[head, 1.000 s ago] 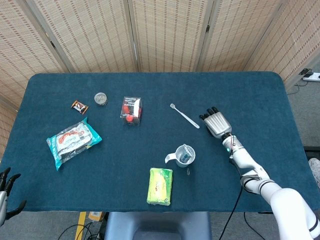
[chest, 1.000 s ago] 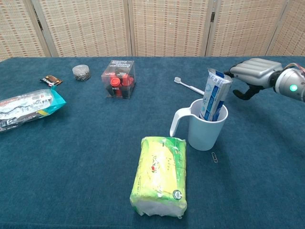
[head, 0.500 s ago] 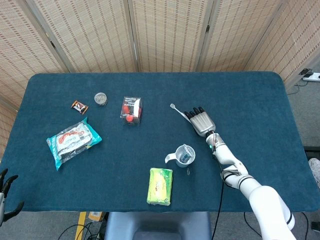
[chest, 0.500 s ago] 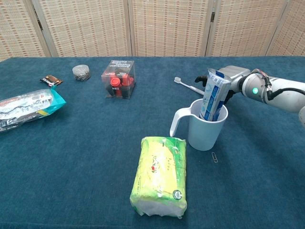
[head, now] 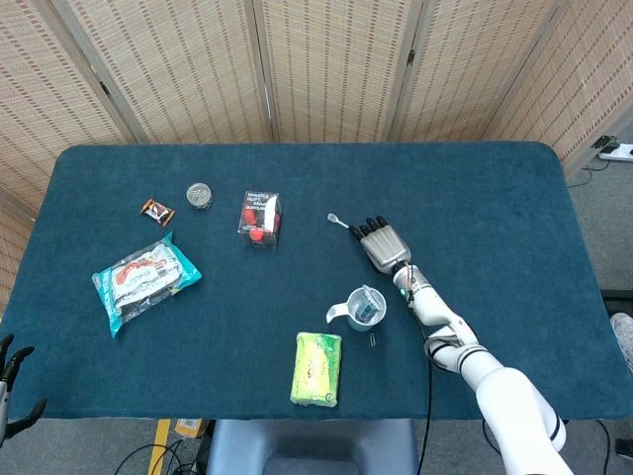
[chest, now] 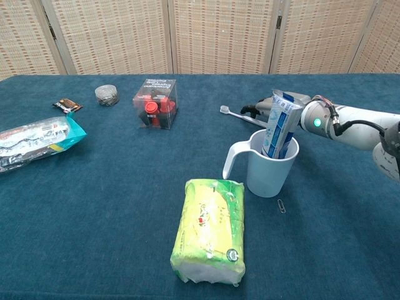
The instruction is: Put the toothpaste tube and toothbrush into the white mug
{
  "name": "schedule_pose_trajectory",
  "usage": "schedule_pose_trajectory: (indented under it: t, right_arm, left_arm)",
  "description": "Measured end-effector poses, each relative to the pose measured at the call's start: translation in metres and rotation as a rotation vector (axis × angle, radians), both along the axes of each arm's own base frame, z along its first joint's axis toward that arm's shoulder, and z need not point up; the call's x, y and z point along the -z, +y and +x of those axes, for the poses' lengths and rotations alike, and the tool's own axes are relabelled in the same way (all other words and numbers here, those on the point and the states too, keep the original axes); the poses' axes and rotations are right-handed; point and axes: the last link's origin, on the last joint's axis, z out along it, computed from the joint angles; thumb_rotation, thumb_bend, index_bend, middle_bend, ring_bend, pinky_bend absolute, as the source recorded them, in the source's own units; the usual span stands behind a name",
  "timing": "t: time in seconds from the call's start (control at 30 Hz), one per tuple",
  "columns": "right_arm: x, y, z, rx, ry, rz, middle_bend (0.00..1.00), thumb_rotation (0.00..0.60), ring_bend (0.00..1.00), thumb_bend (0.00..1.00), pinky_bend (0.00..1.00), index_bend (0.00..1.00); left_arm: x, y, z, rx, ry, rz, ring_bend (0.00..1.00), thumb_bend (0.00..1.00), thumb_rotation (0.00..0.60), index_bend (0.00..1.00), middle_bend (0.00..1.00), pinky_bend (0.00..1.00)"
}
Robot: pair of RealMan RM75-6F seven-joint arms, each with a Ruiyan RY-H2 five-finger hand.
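The toothpaste tube (chest: 279, 124) is seen standing tilted in the white mug (chest: 270, 164), near the middle of the blue table (head: 514, 198). The right hand (head: 385, 243) is laid over the handle of the toothbrush (head: 338, 220), whose head sticks out past the fingertips; whether the brush is actually gripped cannot be told. Only the fingertips of the left hand (head: 12, 368) are seen, spread apart at the table's near-left edge.
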Motion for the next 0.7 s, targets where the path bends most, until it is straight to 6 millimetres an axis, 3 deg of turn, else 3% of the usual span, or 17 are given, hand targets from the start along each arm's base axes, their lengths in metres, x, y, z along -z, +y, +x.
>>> schedule_pose_trajectory:
  t: [0.23, 0.43, 0.57, 0.7]
  right_arm:
    - [0.001, 0.015, 0.001, -0.088, -0.011, 0.057, 0.22, 0.6, 0.06, 0.52, 0.11, 0.02]
    - [-0.012, 0.029, -0.005, -0.157, -0.04, 0.088, 0.28, 0.6, 0.06, 0.52, 0.11, 0.03]
    - [-0.02, 0.03, -0.009, -0.156, -0.051, 0.069, 0.28, 0.6, 0.06, 0.5, 0.11, 0.17]
    - [-0.021, 0.027, -0.007, -0.147, -0.047, 0.028, 0.28, 0.6, 0.06, 0.36, 0.11, 0.25]
  left_arm:
    - [0.001, 0.001, 0.001, 0.005, -0.001, -0.003, 0.04, 0.31, 0.6, 0.19, 0.04, 0.13]
    - [0.002, 0.003, 0.002, 0.013, -0.002, -0.009, 0.04, 0.31, 0.6, 0.19, 0.04, 0.13]
    - [0.004, 0.005, 0.004, 0.022, -0.004, -0.013, 0.04, 0.31, 0.6, 0.19, 0.04, 0.13]
    - [0.003, 0.005, 0.005, 0.023, -0.003, -0.012, 0.04, 0.31, 0.6, 0.19, 0.04, 0.13]
